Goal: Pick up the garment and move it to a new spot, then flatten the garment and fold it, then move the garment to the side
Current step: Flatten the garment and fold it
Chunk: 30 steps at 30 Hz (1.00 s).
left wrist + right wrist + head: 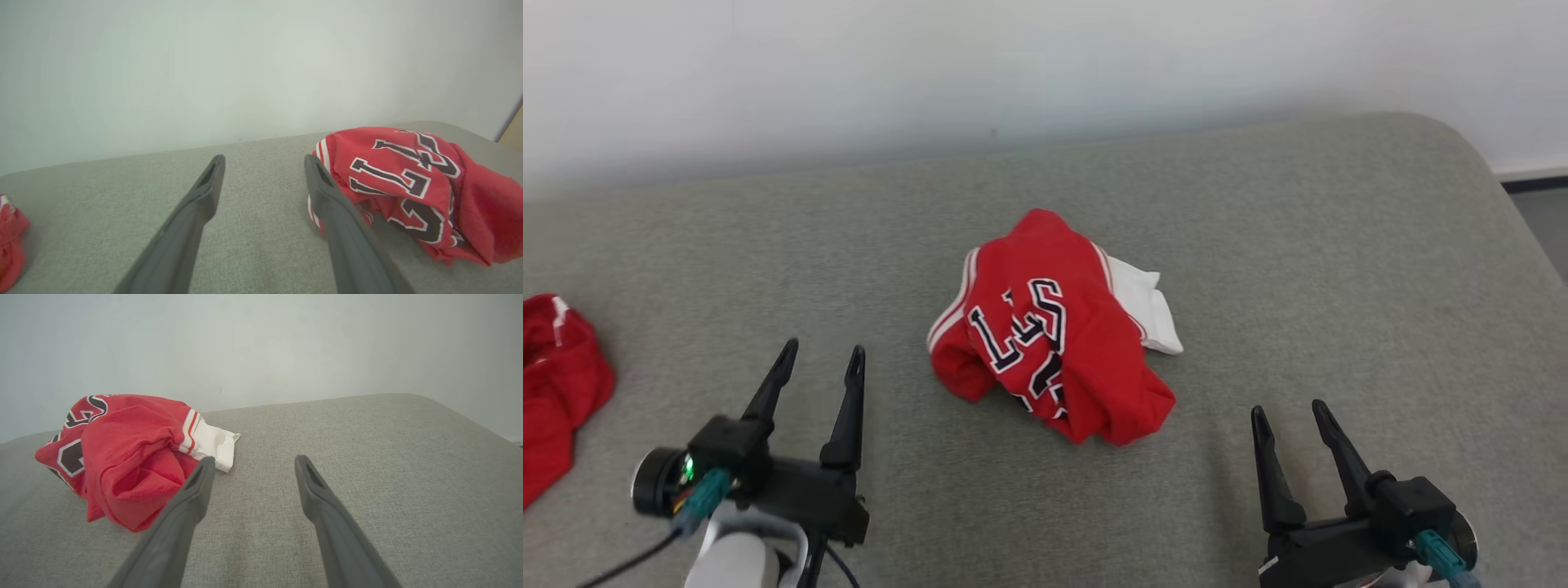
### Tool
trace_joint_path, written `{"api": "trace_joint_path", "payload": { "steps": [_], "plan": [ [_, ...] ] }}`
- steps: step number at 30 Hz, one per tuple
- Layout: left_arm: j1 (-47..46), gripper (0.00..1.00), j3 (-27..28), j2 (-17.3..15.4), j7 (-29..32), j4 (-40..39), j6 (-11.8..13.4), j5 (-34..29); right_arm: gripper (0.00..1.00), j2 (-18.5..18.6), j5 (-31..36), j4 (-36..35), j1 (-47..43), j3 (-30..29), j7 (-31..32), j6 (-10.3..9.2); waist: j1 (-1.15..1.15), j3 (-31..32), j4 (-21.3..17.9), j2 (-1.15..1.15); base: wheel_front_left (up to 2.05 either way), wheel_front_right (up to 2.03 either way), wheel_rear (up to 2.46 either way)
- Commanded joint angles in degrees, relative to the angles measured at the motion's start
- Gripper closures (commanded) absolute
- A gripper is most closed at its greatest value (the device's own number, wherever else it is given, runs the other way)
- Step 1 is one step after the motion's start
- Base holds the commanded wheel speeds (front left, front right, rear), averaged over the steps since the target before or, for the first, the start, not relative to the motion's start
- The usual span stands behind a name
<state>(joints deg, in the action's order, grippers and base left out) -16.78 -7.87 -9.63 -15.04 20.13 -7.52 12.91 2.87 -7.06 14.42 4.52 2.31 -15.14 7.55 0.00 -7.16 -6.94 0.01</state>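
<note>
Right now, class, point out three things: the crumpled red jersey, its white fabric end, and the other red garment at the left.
red jersey [1033,318]: head view, on its black-and-white lettering.
white fabric end [1147,310]: head view, middle of the white cloth.
other red garment [560,384]: head view, its visible middle.

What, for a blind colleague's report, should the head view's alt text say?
A crumpled red garment with black-and-white lettering lies on a grey padded surface. The left gripper and right gripper sit nearer, jaws open. Another red cloth lies far left.
</note>
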Motion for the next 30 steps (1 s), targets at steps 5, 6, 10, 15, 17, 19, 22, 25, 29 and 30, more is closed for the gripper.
{"api": "trace_joint_path", "payload": {
  "steps": [5, 6, 10, 15, 17, 19, 22, 25, 29, 30],
  "plan": [
    [-6.8, 0.0, -6.9, -3.3, -0.1, 8.6, 0.1, 3.4, 0.0, 0.0, -1.0, 0.0, 0.9, -0.1, -0.1, -0.12, 0.0, -2.5, -5.4, -0.01, 0.0, 0.0, 0.0],
    [-8.3, 0.0, -8.1, -3.8, -0.1, 9.9, 0.1, 3.9, 0.0, 0.0, -1.1, 0.0, 1.0, -0.1, -0.1, -0.12, 0.0, -2.8, -6.0, -0.01, 0.0, 0.0, 0.0],
    [-12.2, 0.0, -12.9, -5.4, -0.1, 16.6, 0.1, 6.9, 0.0, 0.0, -1.8, -0.1, 1.2, -0.1, -0.1, -0.12, 0.0, -3.6, -8.1, -0.01, 0.0, 0.0, 0.0],
    [-16.2, 0.0, -18.9, -6.3, 0.2, 23.7, 0.1, 10.9, 0.0, 0.0, -2.4, 0.0, 1.4, 0.2, -0.1, -0.12, 0.0, -4.4, -10.0, -0.01, 0.0, 0.0, 0.0],
    [-17.7, 0.0, -21.1, -6.6, 0.3, 25.9, 0.1, 12.8, 0.0, 0.0, -2.7, 0.0, 1.6, 0.2, -0.1, -0.12, 0.0, -4.6, -10.3, -0.01, 0.0, 0.0, 0.0],
    [-18.8, 0.0, -23.3, -6.4, 0.5, 27.6, 0.1, 14.4, 0.0, 0.0, -2.9, 0.0, 1.6, 0.2, -0.1, -0.12, 0.0, -4.7, -10.5, -0.01, 0.0, 0.0, 0.0],
    [-20.3, 1.0, -25.4, -6.5, 0.3, 29.6, 0.1, 16.4, 0.0, 0.0, -2.9, 0.2, 1.5, 0.1, -0.1, -0.12, 0.0, -4.6, -10.6, -0.01, 0.0, 0.0, 0.0],
    [-21.2, 1.0, -26.3, -6.7, 0.0, 30.9, 0.1, 17.2, 0.0, 0.0, -2.7, 0.3, 1.1, -0.4, -0.1, -0.13, 0.0, -3.9, -10.1, -0.01, 0.0, 0.0, 0.0],
    [-21.9, 1.0, -25.3, -6.6, -0.2, 28.7, 0.1, 17.8, 0.0, 0.0, -2.3, 0.3, 0.2, -1.0, -0.1, -0.13, 0.0, -2.3, -8.3, -0.01, 0.0, 0.0, 0.0],
    [-21.4, 1.0, -24.6, -6.6, -0.2, 27.3, 0.1, 17.6, 0.0, 0.0, -2.2, 0.2, -0.1, -1.3, -0.1, -0.13, 0.0, -1.9, -7.6, -0.01, 0.0, 0.0, 0.0]
  ]
}}
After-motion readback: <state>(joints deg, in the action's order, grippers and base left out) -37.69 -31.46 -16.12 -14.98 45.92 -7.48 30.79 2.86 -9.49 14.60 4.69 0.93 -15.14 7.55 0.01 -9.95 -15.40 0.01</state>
